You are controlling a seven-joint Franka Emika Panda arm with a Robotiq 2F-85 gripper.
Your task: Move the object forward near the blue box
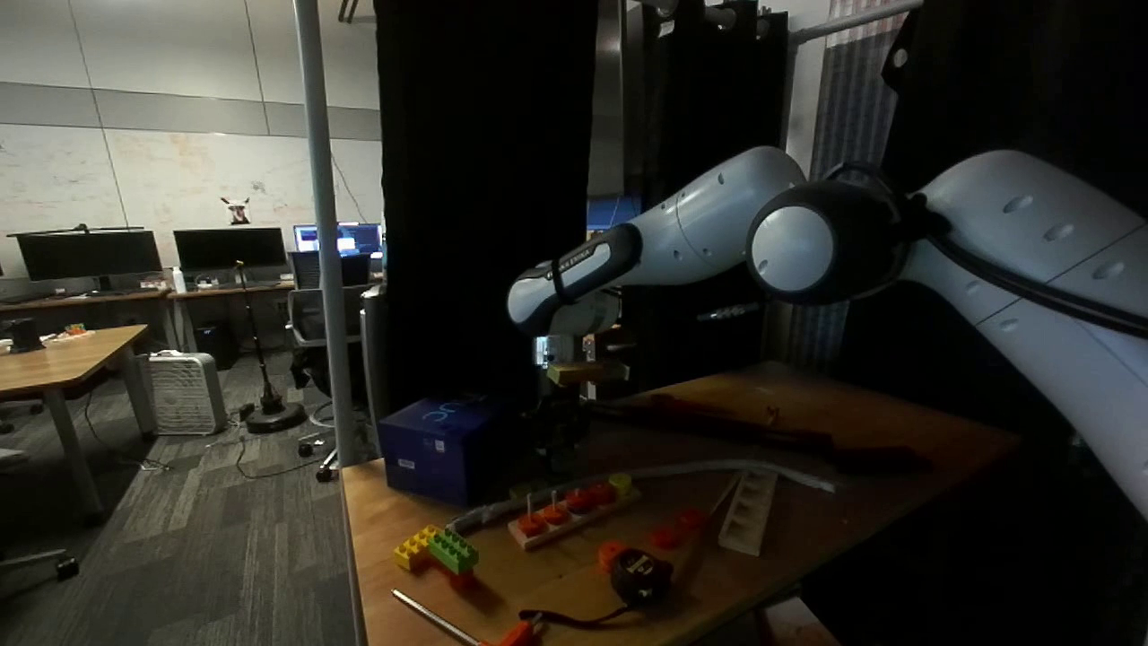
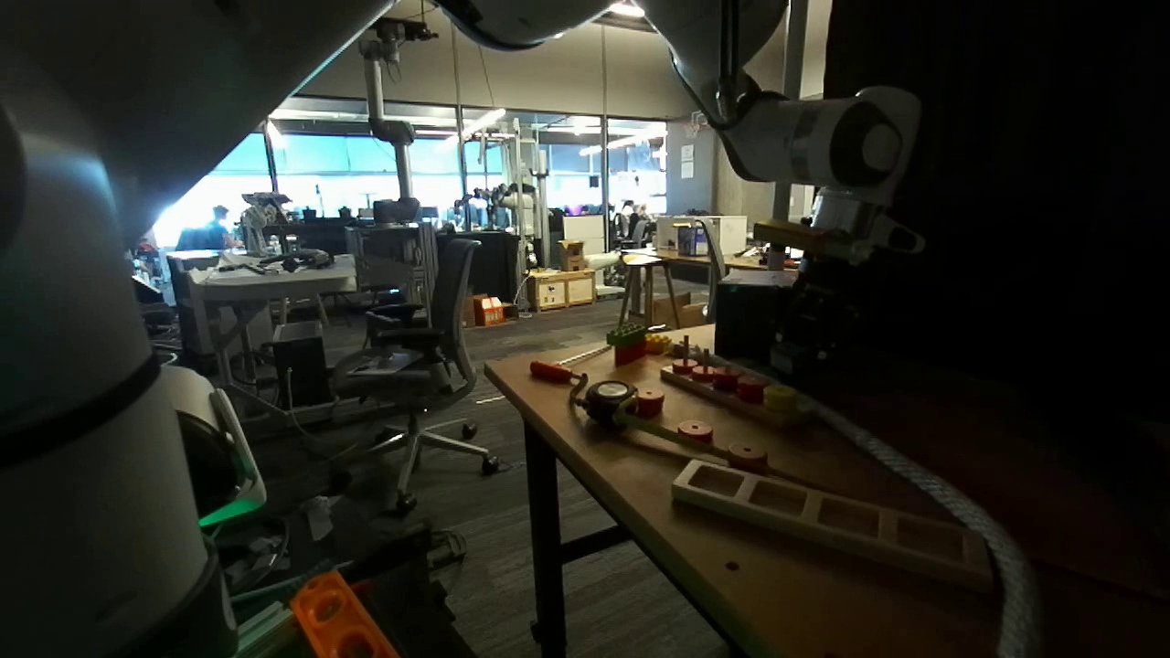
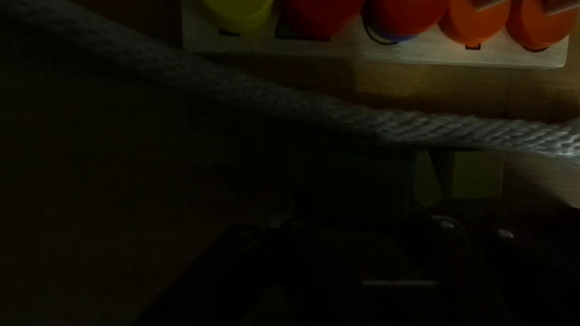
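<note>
The blue box (image 1: 439,449) stands at the table's far left corner in an exterior view; it looks nearly black in an exterior view (image 2: 754,313). My gripper (image 1: 558,449) points down beside the box, low over the table, in deep shadow; it also shows there (image 2: 797,352). In the wrist view a dark greenish block (image 3: 367,181) shows between the fingertips (image 3: 362,210). It is too dark to tell whether the fingers press on it. Olive-green pieces (image 3: 478,175) lie on the table just right of it.
A grey rope (image 3: 281,97) lies between the gripper and a peg board (image 3: 453,59) with coloured rings. A compartment tray (image 2: 786,525), a tape measure (image 1: 639,577), loose red rings (image 2: 695,431) and toy bricks (image 1: 453,551) lie on the table.
</note>
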